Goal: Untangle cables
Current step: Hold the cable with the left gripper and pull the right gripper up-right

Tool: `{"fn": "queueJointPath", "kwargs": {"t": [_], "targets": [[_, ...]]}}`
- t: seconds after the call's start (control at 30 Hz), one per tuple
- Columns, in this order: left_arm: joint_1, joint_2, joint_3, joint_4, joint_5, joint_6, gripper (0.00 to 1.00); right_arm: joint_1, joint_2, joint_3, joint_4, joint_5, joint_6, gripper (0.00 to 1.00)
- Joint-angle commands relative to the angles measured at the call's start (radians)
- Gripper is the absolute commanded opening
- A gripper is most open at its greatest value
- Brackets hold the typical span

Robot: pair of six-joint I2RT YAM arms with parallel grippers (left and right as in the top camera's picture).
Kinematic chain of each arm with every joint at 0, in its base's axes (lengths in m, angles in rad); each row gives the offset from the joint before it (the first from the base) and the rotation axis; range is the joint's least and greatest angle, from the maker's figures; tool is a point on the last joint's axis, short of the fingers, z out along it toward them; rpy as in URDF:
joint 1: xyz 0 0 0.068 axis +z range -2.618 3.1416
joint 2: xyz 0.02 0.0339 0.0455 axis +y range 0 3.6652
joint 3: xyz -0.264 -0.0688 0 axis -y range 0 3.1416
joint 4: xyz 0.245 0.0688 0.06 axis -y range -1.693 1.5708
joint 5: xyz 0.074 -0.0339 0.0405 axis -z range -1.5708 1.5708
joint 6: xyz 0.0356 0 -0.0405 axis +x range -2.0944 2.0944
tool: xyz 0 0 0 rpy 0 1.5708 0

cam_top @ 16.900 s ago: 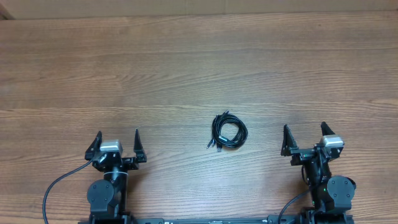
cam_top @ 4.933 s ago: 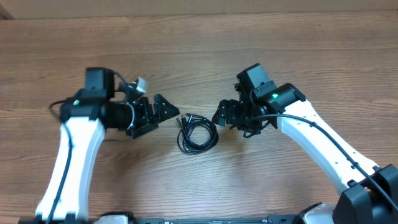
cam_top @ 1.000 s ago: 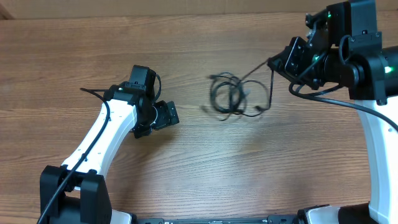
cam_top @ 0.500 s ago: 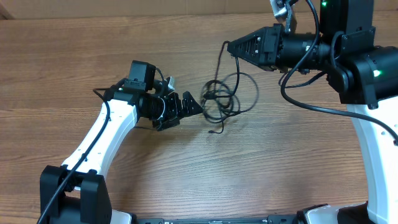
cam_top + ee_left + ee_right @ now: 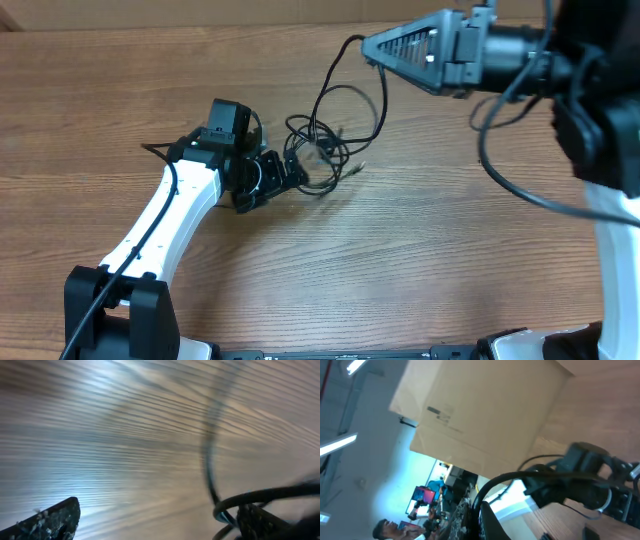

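The black cables (image 5: 318,138) lie as a loose tangle of loops at mid-table. One strand (image 5: 334,66) rises from the tangle to my right gripper (image 5: 369,42), which hangs high over the far side, pointing left. It is shut on that strand; in the right wrist view the cable (image 5: 506,479) arcs out from between the pressed fingers (image 5: 486,521). My left gripper (image 5: 297,172) is low at the tangle's left edge, jaws wide open. In the left wrist view a cable loop (image 5: 265,494) lies against the right finger (image 5: 260,522), and the left finger (image 5: 55,519) stands apart over bare wood.
The wooden table (image 5: 450,260) stretches around the tangle. A cardboard wall (image 5: 200,12) runs along the far edge, seen in the right wrist view as a box (image 5: 485,410). My left arm (image 5: 165,215) reaches in from the near left.
The right gripper has swung further left and up with its strand, dragging the tangle left and stretching the loops. The left gripper stays open at the tangle's left edge.
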Motion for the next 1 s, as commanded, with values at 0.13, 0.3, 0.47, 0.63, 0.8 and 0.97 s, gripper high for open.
{"fn": "queueJointPath", "kwargs": {"t": [0.13, 0.3, 0.47, 0.63, 0.8, 0.97], "targets": [[0.0, 0.005, -0.003, -0.067, -0.367, -0.036, 1.0, -0.073, -0.045, 0.145, -0.021, -0.009, 0.07, 0.04], [0.009, 0.005, -0.003, -0.074, -0.41, -0.039, 1.0, -0.125, -0.045, 0.164, -0.001, -0.005, 0.1, 0.04], [0.027, 0.005, -0.003, -0.13, -0.459, -0.039, 1.0, -0.327, -0.045, 0.163, 0.023, 0.055, 0.105, 0.04], [0.072, 0.006, -0.003, -0.151, -0.505, -0.043, 1.0, -0.533, -0.045, 0.163, 0.021, 0.053, 0.119, 0.04], [0.138, 0.021, -0.003, -0.148, -0.495, -0.045, 1.0, -0.658, -0.045, 0.163, 0.021, 0.036, 0.119, 0.04], [0.174, 0.05, -0.003, -0.143, -0.425, 0.037, 1.0, -0.777, -0.045, 0.163, 0.022, 0.04, 0.105, 0.04]]}}
